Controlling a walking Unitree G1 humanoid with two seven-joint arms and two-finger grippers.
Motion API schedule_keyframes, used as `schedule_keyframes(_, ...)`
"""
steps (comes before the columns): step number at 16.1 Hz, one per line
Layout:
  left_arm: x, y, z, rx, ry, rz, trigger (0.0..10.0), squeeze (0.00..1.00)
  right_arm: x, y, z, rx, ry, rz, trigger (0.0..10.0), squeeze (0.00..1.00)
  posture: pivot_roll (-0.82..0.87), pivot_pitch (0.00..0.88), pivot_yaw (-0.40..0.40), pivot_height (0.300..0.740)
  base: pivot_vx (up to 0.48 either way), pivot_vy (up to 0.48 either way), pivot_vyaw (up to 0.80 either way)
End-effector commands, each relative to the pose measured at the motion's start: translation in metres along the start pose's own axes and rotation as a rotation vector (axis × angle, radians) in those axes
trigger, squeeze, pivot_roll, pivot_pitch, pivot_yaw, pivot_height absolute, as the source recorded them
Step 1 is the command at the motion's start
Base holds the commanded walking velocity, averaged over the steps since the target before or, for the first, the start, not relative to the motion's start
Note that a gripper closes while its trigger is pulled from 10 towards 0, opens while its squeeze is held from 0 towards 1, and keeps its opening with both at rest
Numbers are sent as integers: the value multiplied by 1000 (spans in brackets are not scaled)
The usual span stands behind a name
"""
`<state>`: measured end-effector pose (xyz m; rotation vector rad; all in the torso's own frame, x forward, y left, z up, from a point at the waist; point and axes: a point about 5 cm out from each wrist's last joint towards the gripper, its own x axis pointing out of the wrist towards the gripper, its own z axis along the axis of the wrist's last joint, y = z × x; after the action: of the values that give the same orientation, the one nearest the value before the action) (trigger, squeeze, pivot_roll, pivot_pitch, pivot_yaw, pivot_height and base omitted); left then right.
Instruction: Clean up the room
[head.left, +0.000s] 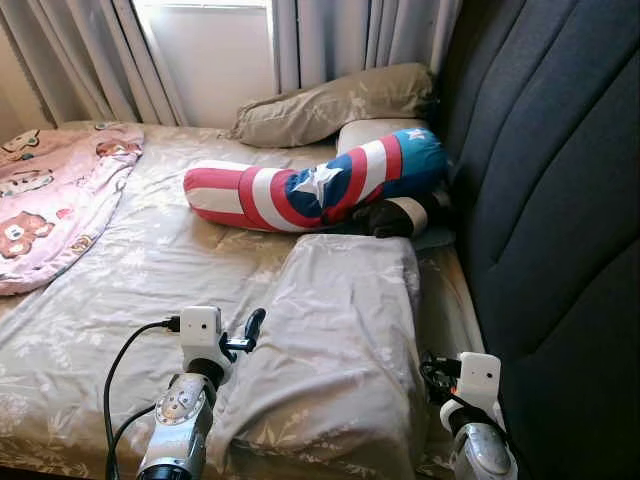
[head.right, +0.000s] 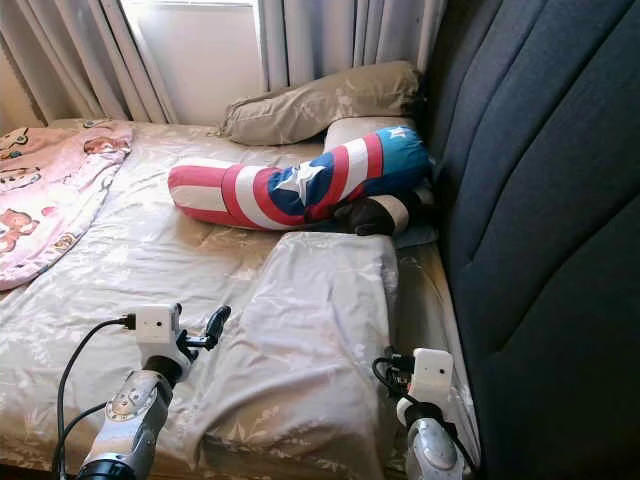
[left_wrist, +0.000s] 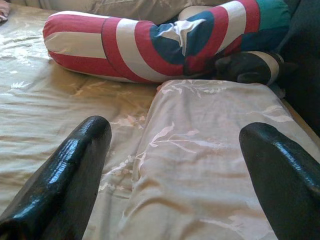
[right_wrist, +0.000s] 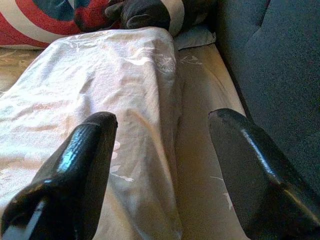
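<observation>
Both claws spread wide, holding nothing: left claw (left_wrist: 172, 165) at pillow's (head.left: 340, 350) left edge, right claw (right_wrist: 165, 160) at its right edge. Pillow flat on bed (head.left: 150, 260), near the striped star bolster (head.left: 310, 185).

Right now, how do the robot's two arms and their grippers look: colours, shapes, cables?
Both arms are silver metal tubes ending in a white box-shaped camera block at the wrist. The left arm has round grey fittings and a black cable looping off its block. The right arm carries a bundle of black wires beside its block. The left gripper and right gripper each have two long, glossy black fingers with rounded tips.
</observation>
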<state>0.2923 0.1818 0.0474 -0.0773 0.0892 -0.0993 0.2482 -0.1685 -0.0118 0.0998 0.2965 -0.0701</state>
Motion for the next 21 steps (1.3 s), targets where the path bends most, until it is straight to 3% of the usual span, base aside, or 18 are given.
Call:
schedule_keyframes(1, 2, -2, 3, 3, -6, -7, 10000, 0, 1, 2, 2, -2, -2, 8, 10000, 0, -43, 0, -30, 686, 0, 0, 0)
schedule_keyframes(3, 2, -1, 3, 2, -5, -8, 10000, 0, 4, 4, 0, -4, 36, 10, 10000, 0, -50, 0, -27, 681, 0, 0, 0)
schedule_keyframes(6, 2, -1, 2, 2, 1, -11, 10000, 0, 5, 3, 7, 8, -19, 10, 10000, 0, -54, 2, -24, 671, 0, 0, 0)
schedule_keyframes(21, -1, -1, 0, -22, -5, -4, 10000, 0, 3, 3, 5, 12, -13, 16, 10000, 0, -54, 0, -29, 671, 0, 0, 0)
